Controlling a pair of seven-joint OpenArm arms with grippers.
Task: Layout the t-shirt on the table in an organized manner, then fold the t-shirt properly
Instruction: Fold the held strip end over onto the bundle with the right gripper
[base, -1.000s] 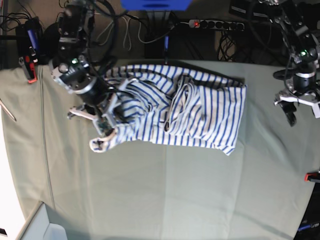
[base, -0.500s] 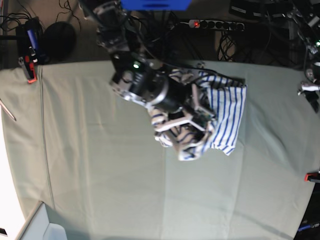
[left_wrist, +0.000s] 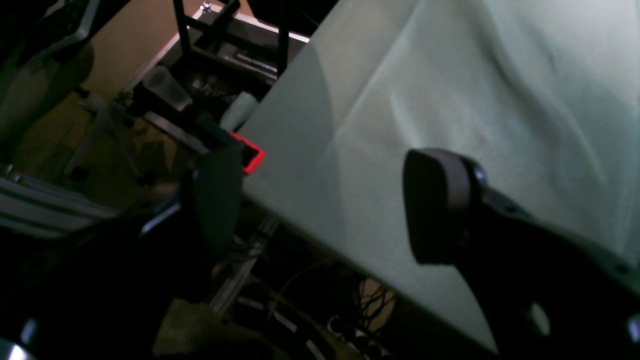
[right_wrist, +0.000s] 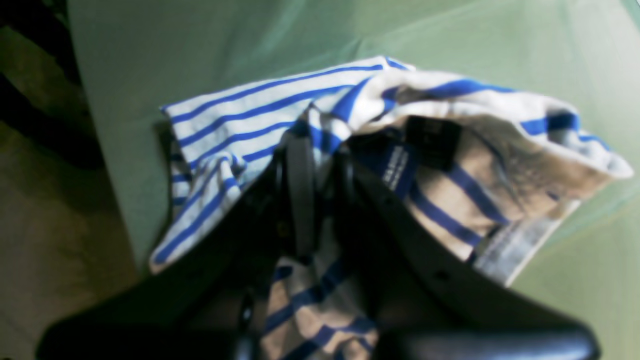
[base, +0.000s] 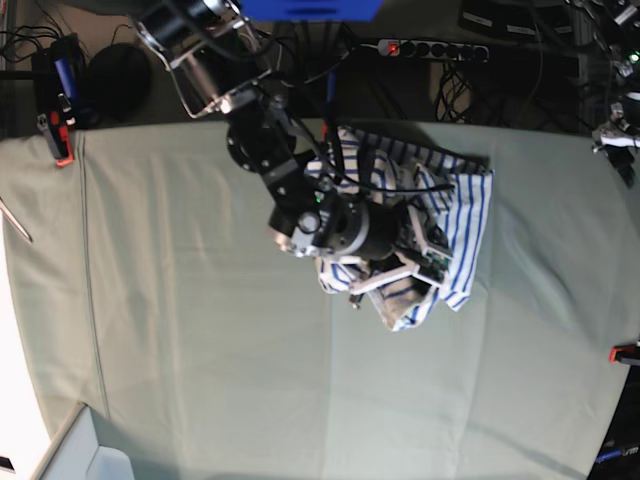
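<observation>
The t-shirt (base: 462, 205), white with blue stripes, lies bunched on the right-centre of the table (base: 200, 350). In the base view my right gripper (base: 418, 268) hovers over the bunch's near edge. In the right wrist view that right gripper (right_wrist: 322, 175) is shut on a fold of the t-shirt (right_wrist: 240, 115), lifting it beside a dark tag (right_wrist: 432, 140). My left gripper (left_wrist: 325, 200) stands open and holds nothing, over the table's edge (left_wrist: 310, 210), away from the shirt. In the base view the left gripper (base: 616, 138) sits at the far right edge.
A red clamp (left_wrist: 252, 155) grips the table edge near my left gripper, and red clamps (base: 62, 140) (base: 625, 352) sit at both sides. A power strip (base: 430, 47) and cables lie behind the table. A white box (base: 80, 450) stands at the near left corner.
My right arm has carried the shirt's left part rightward over the rest, bunching it at right-centre. The left arm has drawn back toward the far right edge.
</observation>
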